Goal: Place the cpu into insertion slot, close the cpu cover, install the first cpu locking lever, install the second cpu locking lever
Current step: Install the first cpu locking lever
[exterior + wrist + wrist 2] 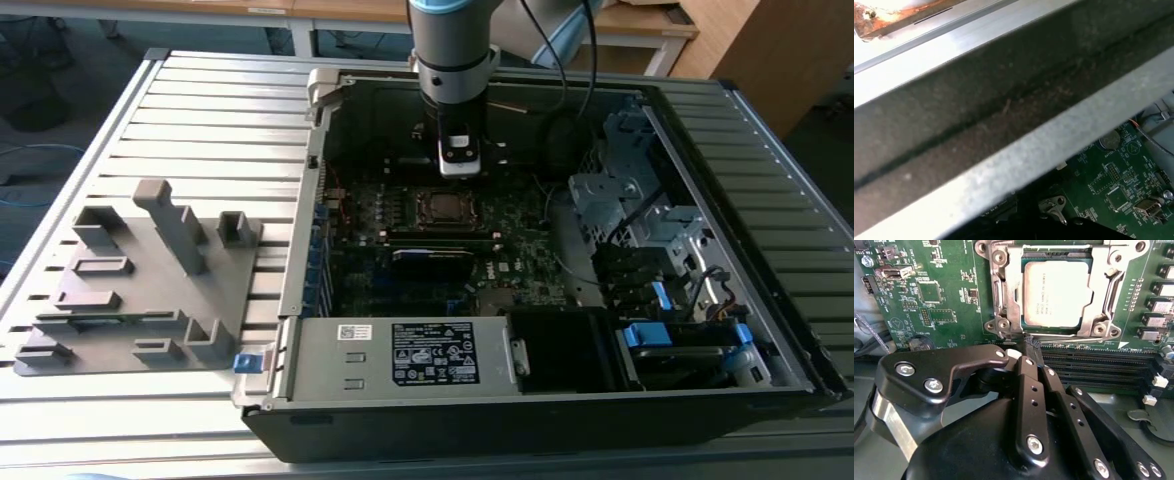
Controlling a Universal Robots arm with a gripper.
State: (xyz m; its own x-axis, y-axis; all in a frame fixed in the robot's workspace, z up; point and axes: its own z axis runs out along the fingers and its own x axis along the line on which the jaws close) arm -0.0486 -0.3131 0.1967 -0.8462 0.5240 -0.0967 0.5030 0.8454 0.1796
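Observation:
In the second wrist view the cpu (1056,295) lies flat in the insertion slot (1102,329), its dull silver top facing up. The cpu cover (1013,290) is down over it, framing the chip on all sides. A thin metal lever (997,295) runs along one side of the cover. My gripper (1031,346) is shut, its black fingers (1026,385) pressed together with the tips right at the socket's edge, and I see nothing between them. In the exterior view the gripper (458,168) hangs just behind the insertion slot (441,205) on the dark green motherboard (521,235).
The open computer case (307,200) encloses the board. A labelled power supply box (400,355) stands at the front, drive cages (627,200) on the exterior view's right. Long black memory slots (1094,365) run beside the socket. A grey fixture block (147,280) sits outside the case on the exterior view's left.

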